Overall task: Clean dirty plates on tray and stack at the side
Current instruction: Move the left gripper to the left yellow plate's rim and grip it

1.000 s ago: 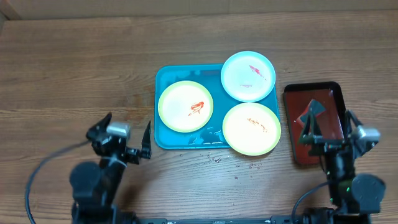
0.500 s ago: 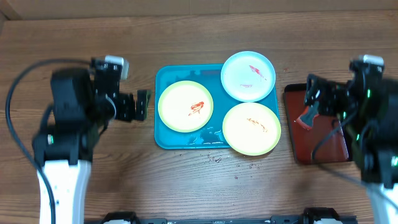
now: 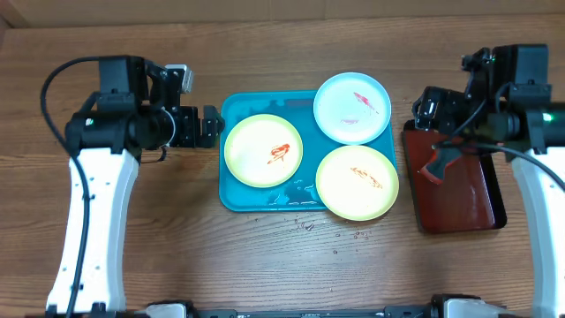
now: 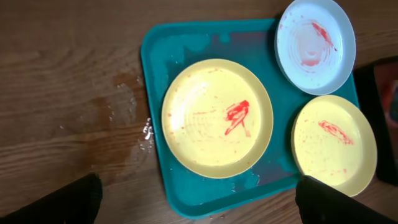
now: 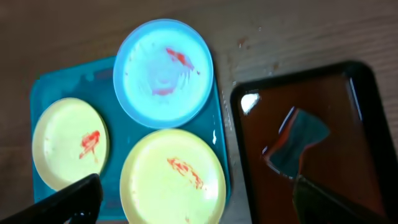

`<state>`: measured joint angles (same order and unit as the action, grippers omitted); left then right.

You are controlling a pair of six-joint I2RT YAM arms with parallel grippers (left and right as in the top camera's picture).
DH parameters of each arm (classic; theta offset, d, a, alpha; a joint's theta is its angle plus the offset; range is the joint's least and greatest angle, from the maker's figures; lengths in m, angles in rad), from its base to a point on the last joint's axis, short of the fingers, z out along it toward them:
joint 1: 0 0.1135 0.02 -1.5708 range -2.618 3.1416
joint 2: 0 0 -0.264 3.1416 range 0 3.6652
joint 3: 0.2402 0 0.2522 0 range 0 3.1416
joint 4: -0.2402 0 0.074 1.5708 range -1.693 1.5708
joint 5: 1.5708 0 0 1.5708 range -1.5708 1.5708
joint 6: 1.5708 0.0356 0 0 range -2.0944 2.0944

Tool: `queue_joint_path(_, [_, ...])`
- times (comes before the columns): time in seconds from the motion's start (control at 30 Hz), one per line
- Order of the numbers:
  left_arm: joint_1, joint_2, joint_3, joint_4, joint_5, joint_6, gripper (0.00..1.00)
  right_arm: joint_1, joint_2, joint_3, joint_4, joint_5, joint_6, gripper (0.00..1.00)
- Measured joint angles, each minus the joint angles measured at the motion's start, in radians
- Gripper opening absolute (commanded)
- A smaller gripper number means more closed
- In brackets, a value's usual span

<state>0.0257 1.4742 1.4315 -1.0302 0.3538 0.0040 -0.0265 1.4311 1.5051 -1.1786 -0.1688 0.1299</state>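
Both arms have swung forward from the table's near edge. Now the left gripper [image 3: 205,126], jaws spread wide and empty, hovers just beside the teal tray [image 3: 231,196], near the first yellow-green plate [image 3: 263,151]. The right gripper [image 3: 431,110], equally spread, hangs over the red-brown tray [image 3: 463,212], just right of the blue plate [image 3: 352,107]. A second yellow-green plate [image 3: 357,182] overhangs the teal tray's near right corner.

Left gripper [image 3: 208,126] and right gripper [image 3: 430,109] hover with jaws spread wide.
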Motion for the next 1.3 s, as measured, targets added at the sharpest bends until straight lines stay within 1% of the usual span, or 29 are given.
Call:
queue_joint_path(0.07, [0.000, 0.022, 0.000, 0.011, 0.006, -0.032, 0.93, -0.006, 0.006, 0.000, -0.015, 0.000, 0.005, 0.82])
queue_joint_path(0.13, [-0.003, 0.040, 0.000, 0.018, 0.001, -0.089, 0.88, -0.020, 0.006, 0.000, -0.025, 0.000, 0.017, 0.79])
queue_joint_path(0.2, [-0.024, 0.067, 0.002, 0.015, -0.035, -0.166, 0.86, -0.037, 0.006, 0.000, -0.031, 0.001, 0.024, 0.76])
queue_joint_path(0.33, [-0.094, 0.142, 0.002, 0.013, -0.117, -0.278, 0.83, -0.058, 0.006, 0.000, -0.038, 0.008, 0.028, 0.75])
queue_joint_path(0.4, [-0.130, 0.190, 0.002, 0.013, -0.169, -0.342, 0.77, -0.058, 0.006, 0.000, -0.039, 0.016, 0.029, 0.74])
queue_joint_path(0.5, [-0.170, 0.272, 0.002, 0.022, -0.234, -0.417, 0.72, -0.058, 0.006, 0.000, -0.041, 0.020, 0.031, 0.74])
queue_joint_path(0.53, [-0.173, 0.290, 0.002, 0.024, -0.246, -0.420, 0.68, -0.058, 0.006, 0.000, -0.042, 0.020, 0.031, 0.74])
queue_joint_path(0.6, [-0.173, 0.319, 0.002, 0.027, -0.267, -0.410, 0.63, -0.058, 0.006, 0.000, -0.043, 0.021, 0.031, 0.75])
queue_joint_path(0.63, [-0.173, 0.330, 0.002, 0.035, -0.276, -0.394, 0.56, -0.058, 0.006, 0.000, -0.045, 0.023, 0.030, 0.75])
queue_joint_path(0.7, [-0.173, 0.358, 0.002, 0.055, -0.288, -0.346, 0.52, -0.058, 0.006, 0.000, -0.045, 0.029, 0.031, 0.75])
queue_joint_path(0.77, [-0.173, 0.381, 0.002, 0.079, -0.291, -0.318, 0.43, -0.058, 0.006, 0.000, -0.045, 0.038, 0.031, 0.75])
queue_joint_path(0.83, [-0.173, 0.415, 0.002, 0.094, -0.292, -0.288, 0.38, -0.059, 0.006, 0.000, -0.046, 0.045, 0.030, 0.75])
queue_joint_path(1.03, [-0.173, 0.521, 0.002, 0.117, -0.254, -0.254, 0.36, -0.059, 0.006, 0.000, -0.049, 0.050, 0.031, 0.75])
queue_joint_path(1.2, [-0.173, 0.546, 0.002, 0.132, -0.237, -0.235, 0.36, -0.059, 0.006, 0.000, -0.049, 0.054, 0.031, 0.75])
queue_joint_path(1.27, [-0.173, 0.547, 0.002, 0.138, -0.237, -0.232, 0.32, -0.059, 0.006, 0.000, -0.049, 0.054, 0.031, 0.75])
queue_joint_path(1.3, [-0.173, 0.547, 0.002, 0.142, -0.237, -0.231, 0.31, -0.059, 0.006, 0.000, -0.050, 0.054, 0.031, 0.75])
